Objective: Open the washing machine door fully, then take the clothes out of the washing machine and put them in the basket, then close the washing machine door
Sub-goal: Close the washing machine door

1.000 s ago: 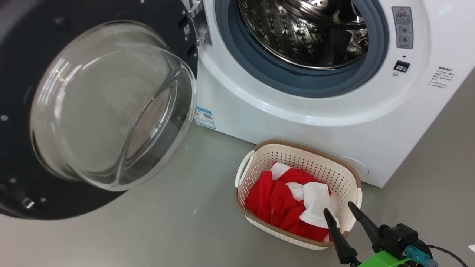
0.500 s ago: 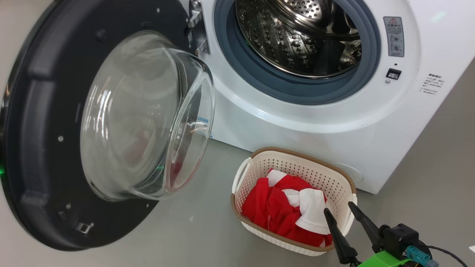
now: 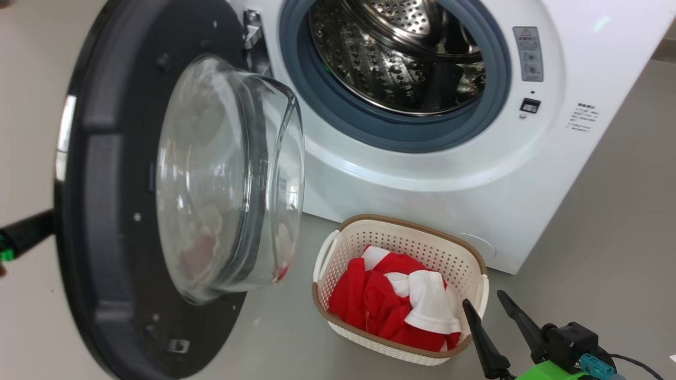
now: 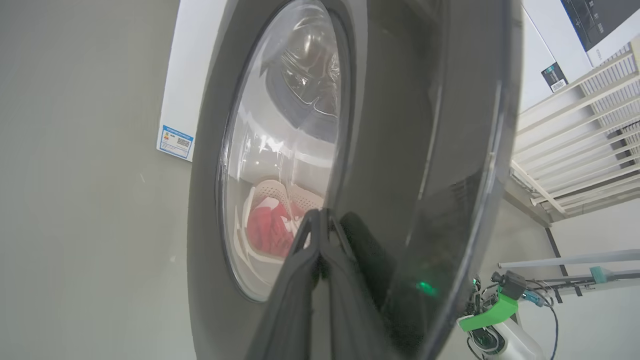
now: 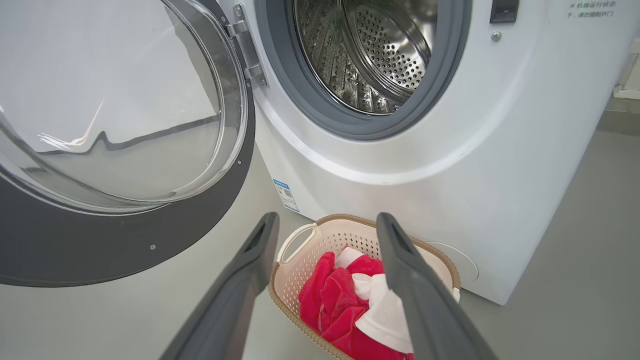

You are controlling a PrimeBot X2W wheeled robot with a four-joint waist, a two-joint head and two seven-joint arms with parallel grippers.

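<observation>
The washing machine door, with its black rim and bulging glass, stands partly swung at the left of the washing machine. My left gripper is shut, its tips against the door's glossy outer face. In the head view its dark fingers reach in behind the door's left edge. The red and white clothes lie in the cream basket on the floor before the machine. My right gripper hovers open over the basket's near right corner, holding nothing. In the right wrist view the gripper frames the basket and the clothes.
The steel drum shows nothing inside, ringed by the grey seal. Grey floor spreads to the right of the machine and in front of the basket. A white slatted rack stands beyond the door in the left wrist view.
The door has swung from wide open towards the machine. The head view has shifted, so the machine and basket sit further left. The right gripper stays open over the basket.
</observation>
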